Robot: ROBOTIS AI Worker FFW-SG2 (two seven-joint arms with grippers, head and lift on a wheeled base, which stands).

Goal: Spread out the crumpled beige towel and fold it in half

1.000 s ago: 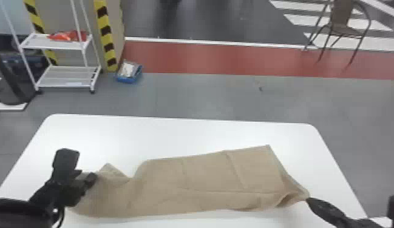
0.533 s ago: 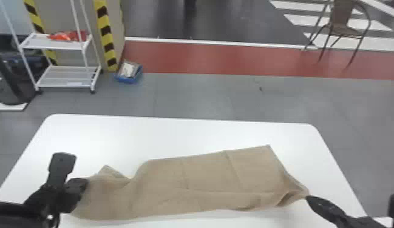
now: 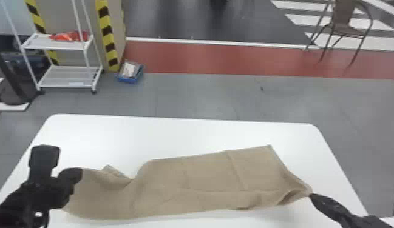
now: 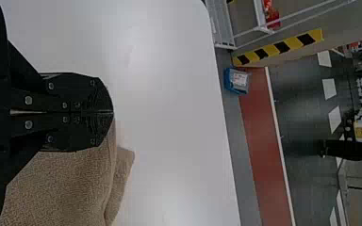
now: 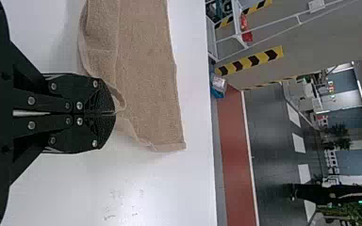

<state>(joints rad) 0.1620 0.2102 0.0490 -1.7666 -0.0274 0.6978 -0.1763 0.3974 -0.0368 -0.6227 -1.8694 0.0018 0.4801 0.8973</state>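
The towel [image 3: 187,185] lies stretched left to right across the near part of the bench [image 3: 174,133], rumpled at left, curled at near right. Left fingers [image 4: 94,94]: pressed together, pinching its left end. Right fingers [image 5: 97,97]: likewise closed on its near right corner. Judged light, limp and unlikely to slip, it is best taken by corners; mid-cloth grips would bunch it.

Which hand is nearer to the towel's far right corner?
Right. The right hand grips the towel a little to the right of that corner and closer to the robot; the left hand is at the towel's left end.
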